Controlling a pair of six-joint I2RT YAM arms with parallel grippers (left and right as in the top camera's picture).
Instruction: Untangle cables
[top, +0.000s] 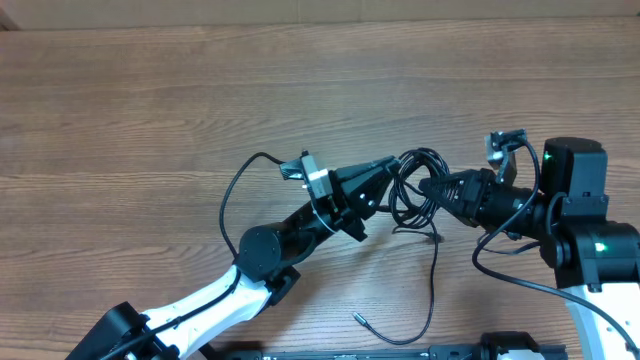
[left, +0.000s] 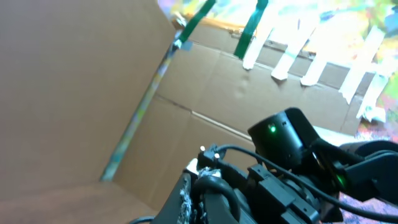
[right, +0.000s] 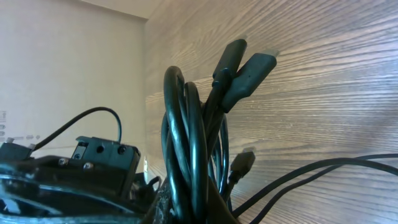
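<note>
Cables, form: thin, black, glossy round cords, the cables (top: 412, 180) are gathered into a small bundle of overlapping loops; this bundle is the reference for all positions below.
Cables, location: held above the table (top: 150, 100), between the two gripper tips.
Cables, close view: the right wrist camera shows the loops (right: 186, 149) standing upright and pressed side by side.
Plugs: two flat, dark moulded plugs (right: 245, 74) project above the loops.
Trailing strand: one strand (top: 436, 280) leaves the near side of the bundle, curves left and ends in a small silver-tipped plug (top: 358, 317) lying flat, well apart from the bundle.
Table surface: matt brown wood grain with long streaks.
Left arm pose: extended diagonally from the near-left side; the left gripper (top: 388, 172) meets the bundle's left edge.
Left fingers: closed; whether a cord sits between them cannot be told.
Right arm pose: reaching in level from the right side; the right gripper (top: 432, 187) is at the bundle's right edge.
Right fingers: closed, clamping the base of the loops.
</note>
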